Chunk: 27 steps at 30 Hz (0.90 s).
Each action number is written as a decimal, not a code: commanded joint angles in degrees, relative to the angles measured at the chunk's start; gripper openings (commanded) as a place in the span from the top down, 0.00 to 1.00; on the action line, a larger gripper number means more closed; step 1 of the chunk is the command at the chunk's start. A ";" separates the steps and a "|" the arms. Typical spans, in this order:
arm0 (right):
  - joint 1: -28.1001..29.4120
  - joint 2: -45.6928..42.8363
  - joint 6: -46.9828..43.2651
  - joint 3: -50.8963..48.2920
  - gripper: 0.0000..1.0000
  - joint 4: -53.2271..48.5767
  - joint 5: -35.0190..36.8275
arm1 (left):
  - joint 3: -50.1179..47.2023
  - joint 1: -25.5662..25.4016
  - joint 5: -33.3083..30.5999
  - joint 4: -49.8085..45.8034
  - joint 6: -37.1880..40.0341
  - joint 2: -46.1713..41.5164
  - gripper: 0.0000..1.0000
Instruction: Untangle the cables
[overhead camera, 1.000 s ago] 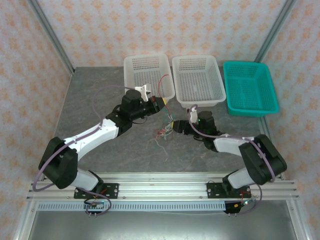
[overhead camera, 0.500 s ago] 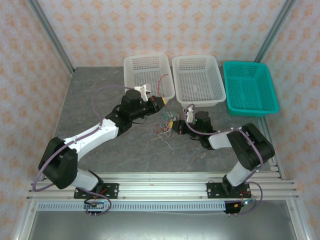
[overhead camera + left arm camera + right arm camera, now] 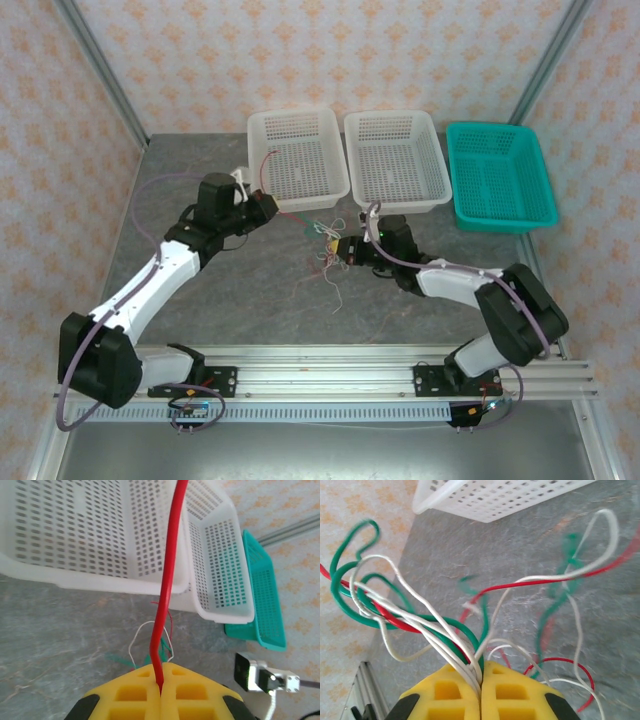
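Observation:
The cables (image 3: 325, 248) are thin red, green and whitish wires, tangled on the grey table between my two grippers. My left gripper (image 3: 268, 205) is shut on one red cable (image 3: 264, 168) that arcs up beside the left white basket. In the left wrist view this red cable (image 3: 167, 580) runs straight up out of the closed yellow fingertips of the left gripper (image 3: 161, 669). My right gripper (image 3: 343, 250) is at the right side of the tangle. In the right wrist view the right gripper (image 3: 482, 667) is shut on a bundle of white, green and red cables (image 3: 420, 620).
Along the back of the table stand a white basket (image 3: 252, 140), a second white basket (image 3: 392, 114) and a teal basket (image 3: 495, 126). The grey table (image 3: 250, 290) lies bare in front of the tangle. Patterned walls close in the sides.
My left arm has swung back to the left, drawing the red cable away from the tangle. My right gripper has shut on the bundle and shifted slightly left.

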 commanded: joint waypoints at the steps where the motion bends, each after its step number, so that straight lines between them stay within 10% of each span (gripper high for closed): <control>1: -2.21 -0.36 2.15 -5.44 0.92 -27.94 16.83 | 3.00 8.75 -9.41 4.38 2.62 -6.20 1.00; 11: -2.26 -2.93 1.89 -1.68 0.88 -33.36 17.45 | -1.77 8.01 1.00 12.86 -0.39 -4.23 1.00; 20: -2.25 -22.53 -3.56 3.58 0.23 -37.07 24.15 | 1.32 4.36 0.82 9.41 1.90 -6.02 1.00; 27: -2.93 -29.17 -5.99 6.35 0.12 -26.40 31.15 | 18.33 1.77 -3.73 1.64 5.10 -1.53 1.00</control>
